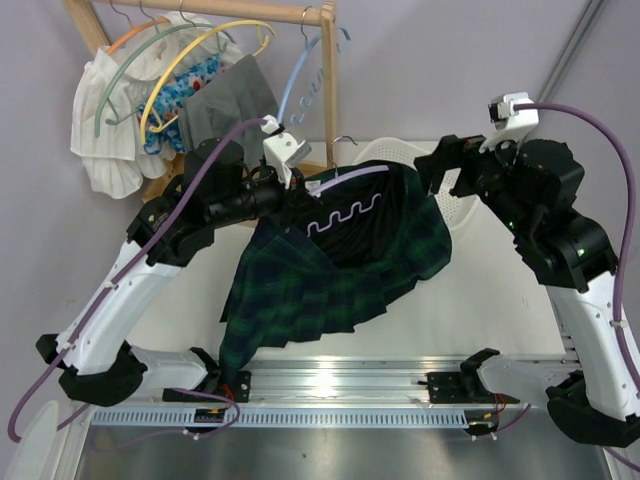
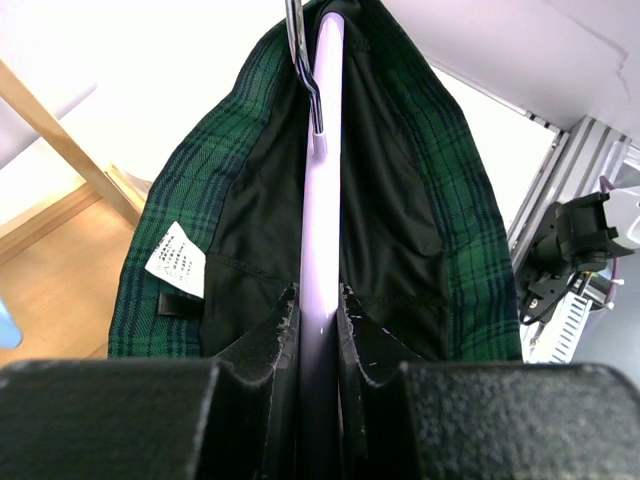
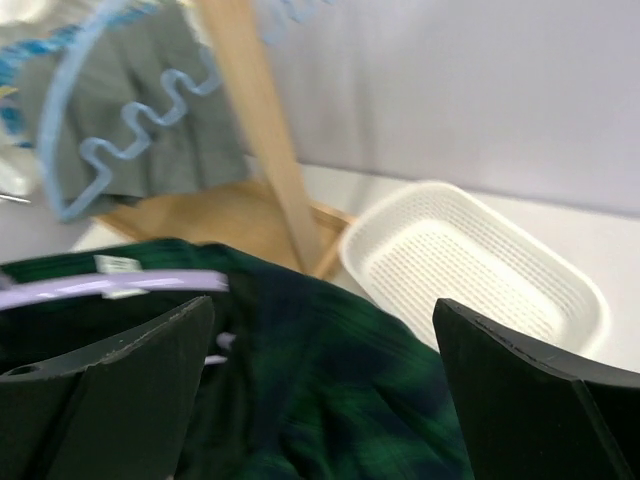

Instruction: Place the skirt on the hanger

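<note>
Just in front of the rack (image 1: 326, 90), the left gripper (image 2: 318, 315) is clamped on the hanger (image 2: 325, 150), holding it aloft so the skirt (image 1: 310, 290) drapes freely, waistband round the hanger, hem trailing away from the rack. The right gripper (image 3: 322, 340) gapes wide, empty, just beside the skirt.

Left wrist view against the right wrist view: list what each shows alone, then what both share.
Only the left wrist: the left gripper shut on the purple hanger, and its metal hook. Only the right wrist: the open right gripper, the white basket, the blue hanger and the grey garment. Both: the plaid skirt, the purple hanger and the wooden rack.
</note>
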{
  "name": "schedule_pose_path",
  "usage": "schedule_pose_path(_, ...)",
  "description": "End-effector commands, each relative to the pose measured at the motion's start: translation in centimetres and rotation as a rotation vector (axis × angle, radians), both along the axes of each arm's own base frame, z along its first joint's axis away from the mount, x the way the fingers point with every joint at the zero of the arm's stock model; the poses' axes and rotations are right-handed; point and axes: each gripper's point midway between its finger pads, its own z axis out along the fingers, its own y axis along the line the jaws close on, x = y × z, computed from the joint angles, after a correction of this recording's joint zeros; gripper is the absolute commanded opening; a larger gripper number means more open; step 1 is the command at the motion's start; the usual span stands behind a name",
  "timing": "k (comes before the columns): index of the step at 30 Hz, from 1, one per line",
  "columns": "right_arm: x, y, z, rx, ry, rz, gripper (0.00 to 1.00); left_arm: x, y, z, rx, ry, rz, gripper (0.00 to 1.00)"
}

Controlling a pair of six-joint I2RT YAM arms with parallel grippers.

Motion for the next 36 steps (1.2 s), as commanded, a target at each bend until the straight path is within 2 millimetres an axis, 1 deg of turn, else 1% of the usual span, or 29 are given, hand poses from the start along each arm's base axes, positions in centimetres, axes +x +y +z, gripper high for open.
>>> schedule_pose_path(1,1.6,-2.6,-3.5,-0.016,0.081,-0.116,0.99,-1.0,1.0,7.2,-0.183,-0.14,0.015,0.0)
schedule_pose_path(2,1.8,-3.2,-3.6,-0.005,0.084,-0.133,0.99,-0.9,1.2,7.3,-0.184,-0.138,0.027,0.0)
schedule_pose_path(3,2.0,-3.7,-3.6,0.012,0.082,-0.147,0.99,-1.0,1.8,7.9,-0.187,-0.142,0.051,0.0)
schedule_pose_path(4,2.1,-4.2,-3.6,0.043,0.089,-0.167,0.99,-0.8,2.0,7.9,-0.186,-0.136,0.071,0.0)
schedule_pose_path(5,2.6,-5.6,-4.2,0.054,0.105,-0.211,0.99,-0.8,2.3,7.9,-0.187,-0.134,0.084,0.0)
schedule_pose_path(7,2.6,-5.7,-5.2,0.053,0.123,-0.18,0.99,-1.2,3.1,8.6,-0.202,-0.146,0.105,0.0)
schedule_pose_path(8,2.9,-5.8,-6.9,0.015,0.14,-0.158,0.99,-1.4,3.3,8.9,-0.214,-0.146,0.111,0.0)
schedule_pose_path(9,2.6,-4.8,-7.6,0.002,0.138,-0.082,0.98,-1.5,3.5,9.1,-0.219,-0.149,0.115,0.0)
schedule_pose_path(10,1.5,-4.4,-7.4,-0.011,0.102,-0.036,0.97,-1.7,3.9,9.6,-0.228,-0.157,0.125,0.0)
schedule_pose_path(11,1.3,-3.9,-6.9,-0.046,0.025,0.016,0.97,-1.9,4.1,10.0,-0.234,-0.164,0.126,0.0)
schedule_pose_path(12,1.0,-3.1,-9.5,-0.071,0.041,0.076,0.97,-2.0,4.3,10.1,-0.234,-0.165,0.127,0.0)
schedule_pose_path(13,-0.1,-1.8,-9.9,-0.085,-0.004,0.183,0.97,-2.5,4.4,10.7,-0.244,-0.173,0.112,0.0)
schedule_pose_path(14,-0.9,-1.7,-8.4,-0.1,-0.125,0.204,0.97,-2.7,4.3,10.8,-0.245,-0.175,0.1,0.0)
schedule_pose_path(16,-1.0,-1.2,-10.0,-0.099,-0.122,0.232,0.97,-3.3,4.3,11.1,-0.249,-0.178,0.075,0.0)
schedule_pose_path(17,-0.4,-1.1,-10.4,-0.108,-0.113,0.238,0.96,-3.9,4.4,11.5,-0.252,-0.181,0.055,0.0)
schedule_pose_path(18,0.0,-0.9,-10.7,-0.121,-0.105,0.253,0.95,-4.1,4.4,11.6,-0.253,-0.18,0.047,0.0)
schedule_pose_path(20,0.6,-0.3,-10.6,-0.135,-0.1,0.286,0.93,-4.6,4.5,11.8,-0.252,-0.179,0.027,0.0)
schedule_pose_path(21,1.6,-0.1,-11.1,-0.138,-0.08,0.288,0.93,-4.9,4.5,11.9,-0.254,-0.179,0.018,0.0)
schedule_pose_path(23,2.6,-0.2,-9.9,-0.133,-0.113,0.257,0.94,-5.1,4.5,11.5,-0.243,-0.166,0.006,0.0)
schedule_pose_path(24,3.1,-0.3,-9.6,-0.131,-0.12,0.242,0.95,-5.3,4.5,11.4,-0.241,-0.163,0.005,0.0)
schedule_pose_path(25,3.3,-0.4,-9.1,-0.136,-0.138,0.235,0.95,-5.3,4.6,11.4,-0.238,-0.163,0.006,0.0)
schedule_pose_path(26,3.5,-0.5,-8.1,-0.14,-0.17,0.226,0.95,-5.3,4.7,11.2,-0.236,-0.159,0.008,0.0)
schedule_pose_path(29,4.2,-0.6,-7.4,-0.186,-0.195,0.222,0.96,-5.9,4.9,11.4,-0.245,-0.16,-0.007,0.0)
schedule_pose_path(30,4.5,-0.5,-7.5,-0.196,-0.192,0.23,0.95,-6.4,4.9,11.8,-0.256,-0.168,-0.024,0.0)
schedule_pose_path(31,5.1,-0.2,-8.0,-0.203,-0.175,0.242,0.89,-6.6,4.9,11.9,-0.26,-0.17,-0.033,0.0)
schedule_pose_path(32,5.3,0.1,-8.1,-0.204,-0.171,0.255,0.84,-6.8,4.9,12.1,-0.265,-0.172,-0.041,0.0)
schedule_pose_path(33,5.3,0.6,-8.2,-0.2,-0.173,0.281,0.74,-7.1,4.8,12.3,-0.271,-0.174,-0.055,0.0)
schedule_pose_path(34,5.6,1.0,-8.3,-0.194,-0.178,0.29,0.52,-7.3,4.9,12.7,-0.278,-0.18,-0.06,0.0)
schedule_pose_path(36,5.8,1.3,-8.5,-0.177,-0.171,0.3,0.33,-7.2,5.1,12.8,-0.279,-0.18,-0.047,0.0)
